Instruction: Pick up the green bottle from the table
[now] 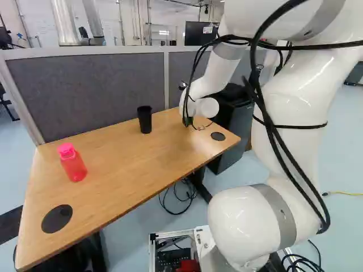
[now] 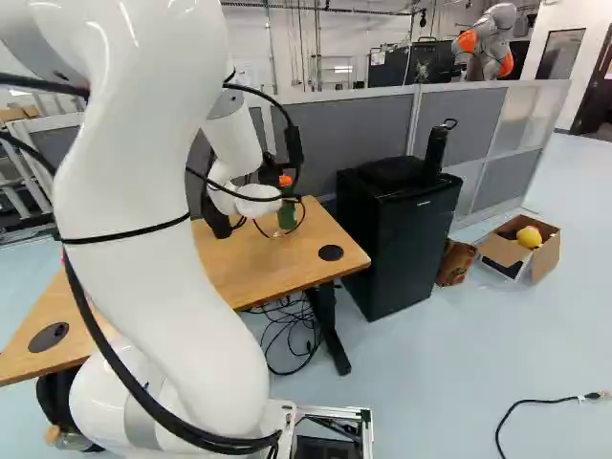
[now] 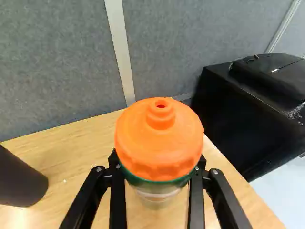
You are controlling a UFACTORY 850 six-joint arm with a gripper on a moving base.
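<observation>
Green bottle (image 3: 159, 138): upright at the counter (image 3: 86, 143), between the fingers. End effector (image 3: 157, 162): appears to be grasping the bottle from both sides, just under the lid; the pads are hidden there, so contact is judged, not confirmed. Main risk: slip on lifting, if the grip is shallow on the smooth wall. A sideways swing could knock the dark cup (image 3: 19, 179). Materials: domed, ribbed orange plastic lid; glossy rounded body; pale wood-grain counter; grey fabric divider (image 3: 57, 62).

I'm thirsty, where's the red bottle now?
At the left of the left base view, the red bottle stands on the table, just beyond the nearer black disc and left of the black cup.
</observation>
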